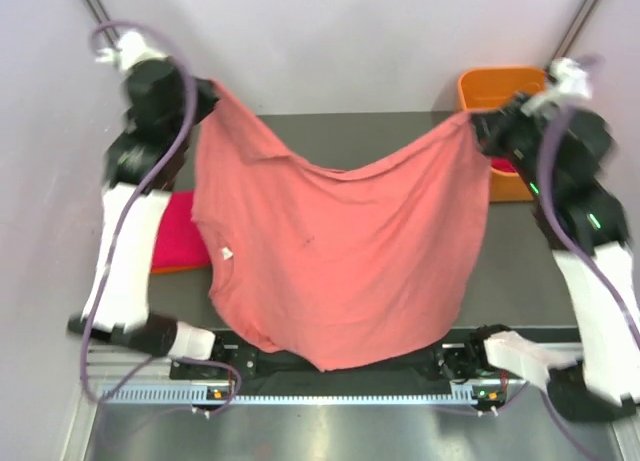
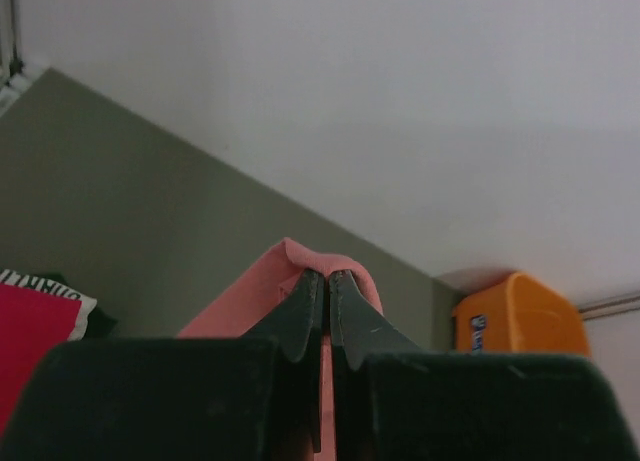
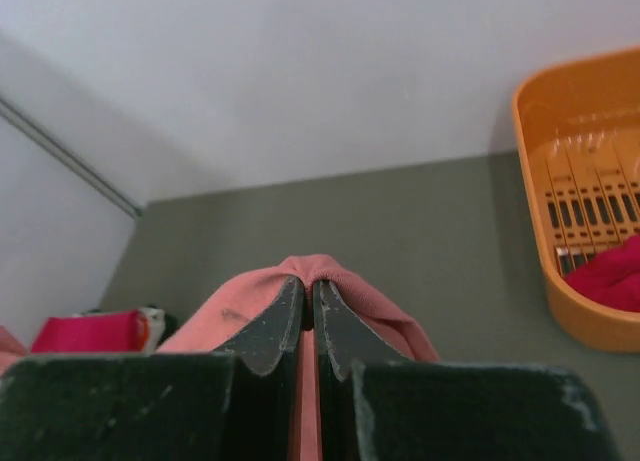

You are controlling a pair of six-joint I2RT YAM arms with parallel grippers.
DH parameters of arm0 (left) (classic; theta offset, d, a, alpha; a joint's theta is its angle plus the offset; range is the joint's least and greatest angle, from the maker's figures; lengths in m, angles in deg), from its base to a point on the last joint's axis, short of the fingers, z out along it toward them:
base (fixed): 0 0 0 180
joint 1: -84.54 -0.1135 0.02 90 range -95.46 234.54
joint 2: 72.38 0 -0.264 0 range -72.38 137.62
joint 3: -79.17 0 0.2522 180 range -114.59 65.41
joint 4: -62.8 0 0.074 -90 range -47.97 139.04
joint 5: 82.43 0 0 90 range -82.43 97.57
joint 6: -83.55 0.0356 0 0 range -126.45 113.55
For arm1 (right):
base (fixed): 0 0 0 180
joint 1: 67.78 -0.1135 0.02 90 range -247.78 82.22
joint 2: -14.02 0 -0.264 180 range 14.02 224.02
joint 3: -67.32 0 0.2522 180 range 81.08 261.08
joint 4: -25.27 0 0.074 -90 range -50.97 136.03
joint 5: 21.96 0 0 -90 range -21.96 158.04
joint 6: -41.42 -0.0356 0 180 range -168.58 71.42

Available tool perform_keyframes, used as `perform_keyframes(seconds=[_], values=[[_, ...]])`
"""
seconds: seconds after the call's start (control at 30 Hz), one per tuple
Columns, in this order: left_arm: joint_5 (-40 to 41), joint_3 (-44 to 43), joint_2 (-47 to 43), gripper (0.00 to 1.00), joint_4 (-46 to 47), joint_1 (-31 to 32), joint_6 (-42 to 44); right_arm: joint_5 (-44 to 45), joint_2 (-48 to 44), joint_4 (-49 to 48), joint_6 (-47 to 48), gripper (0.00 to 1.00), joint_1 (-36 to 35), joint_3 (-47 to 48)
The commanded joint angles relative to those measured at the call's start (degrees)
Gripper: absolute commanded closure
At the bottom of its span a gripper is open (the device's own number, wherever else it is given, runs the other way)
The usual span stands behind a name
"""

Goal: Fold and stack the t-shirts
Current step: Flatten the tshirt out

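While the left hand [image 2: 325, 278] and the right hand [image 3: 311, 283] each pinched one top end, the pink t-shirt [image 1: 340, 251] hung stretched sideways between them, sagging above the table [image 1: 400, 131].

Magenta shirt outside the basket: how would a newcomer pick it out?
Find the big salmon-pink shirt hanging across the middle. Just left of it, a magenta shirt lies on the table. The other magenta cloth sits in the orange basket, far right.
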Motion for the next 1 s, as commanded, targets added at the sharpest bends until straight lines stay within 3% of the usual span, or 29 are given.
perform_keyframes(seconds=[0.0, 0.07, 0.17, 0.33, 0.47, 0.53, 0.7, 0.83, 0.97], values=[[-1.1, -3.4, 9.2, 1.00, 6.1, -0.4, -1.8, 1.8, 14.1, -3.6, 1.6, 1.00, 1.8, 3.9], [-2.6, -13.7, 16.9, 1.00, 4.2, -0.8, -1.3, -5.3, 19.2, -4.6, 0.6, 1.00, 5.8, 9.5], [-3.2, -20.4, 19.2, 1.00, 5.7, -0.9, -1.3, -15.3, 27.7, -4.7, -2.1, 1.00, 10.1, 19.3], [-1.4, -14.8, 12.9, 1.00, 26.5, -0.9, 4.0, -22.0, 35.5, -4.3, -5.7, 1.00, 16.2, 35.6], [0.4, -12.8, 13.0, 1.00, 32.6, -1.0, 6.8, -29.1, 40.8, -5.7, -10.9, 1.00, 22.2, 40.9], [0.9, -12.7, 14.6, 1.00, 31.7, -1.3, 5.9, -32.3, 43.0, -8.0, -13.1, 1.00, 23.2, 39.5], [1.3, 2.7, 11.8, 1.00, 35.7, -1.3, 3.2, -37.8, 44.5, -12.7, -14.9, 1.00, 23.4, 30.2], [-0.9, 11.5, 10.2, 1.00, 34.3, -1.3, 1.7, -38.0, 41.1, -16.7, -13.2, 1.00, 23.4, 14.3], [-6.1, 26.3, 5.0, 1.00, 35.1, -1.3, -0.3, -38.2, 37.0, -20.3, -11.4, 1.00, 23.5, -1.1]])
